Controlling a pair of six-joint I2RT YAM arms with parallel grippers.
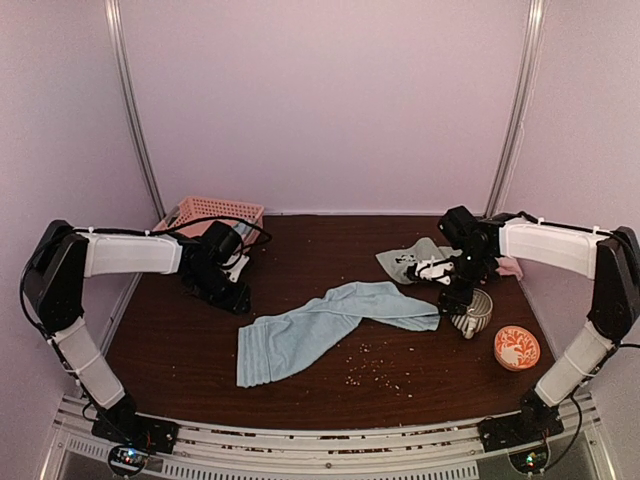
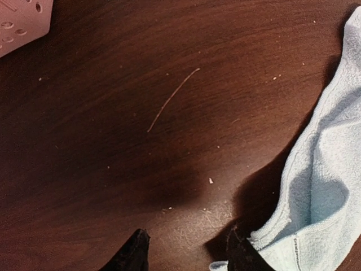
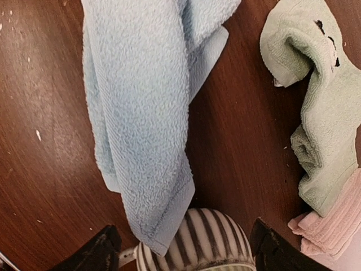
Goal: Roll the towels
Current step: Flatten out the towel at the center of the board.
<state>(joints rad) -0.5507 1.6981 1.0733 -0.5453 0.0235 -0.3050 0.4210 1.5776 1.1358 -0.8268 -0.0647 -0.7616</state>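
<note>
Left gripper [image 2: 189, 257], left of centre in the overhead view, has its fingers apart over bare table [image 2: 113, 141], nothing in them. The light blue towel [image 1: 330, 325] sprawls mid-frame, unrolled. Right gripper [image 3: 186, 254] is spread wide over the striped cup [image 3: 194, 240], empty too. My worry: when it reaches for the towel end beside it, it'll probably tip that cup.

Open table [image 1: 450, 390] along the near edge, and between basket [image 1: 215, 213] and blue towel [image 1: 330, 325]. Mid-table barred by that towel, lying diagonally. Tight at right: cup [image 1: 472, 313] at the towel's end, flanked by the spread fingers of right gripper [image 3: 186, 251]; bowl [image 1: 517, 347] near; green towel [image 1: 405, 262] and pink towel [image 3: 327, 226] crowding behind.
</note>
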